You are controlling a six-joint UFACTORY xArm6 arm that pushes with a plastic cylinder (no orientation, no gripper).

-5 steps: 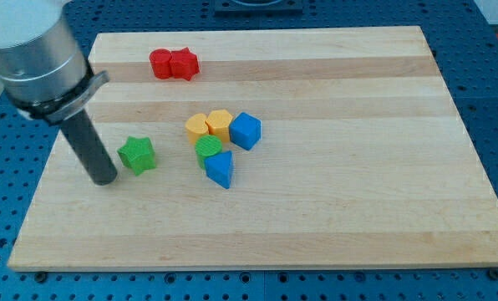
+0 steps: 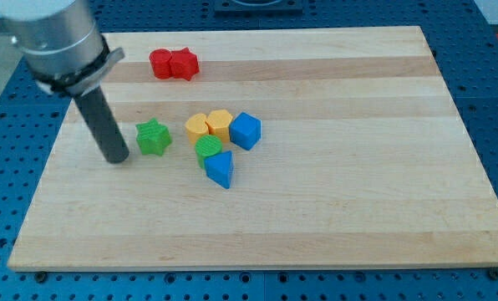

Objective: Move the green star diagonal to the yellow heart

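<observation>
The green star lies on the wooden board, left of the middle cluster. The yellow heart sits at the cluster's left, a short gap to the star's right and slightly higher. My tip rests on the board just left of and slightly below the green star, with a small gap between them. The dark rod rises up and left to the grey arm body.
A yellow hexagon-like block and a blue block sit right of the heart. A green round block and a blue triangular block lie below it. Two red blocks touch near the board's top.
My tip has moved right and up. The green star has slid right and up, closer to the yellow heart. The other blocks have not moved.
</observation>
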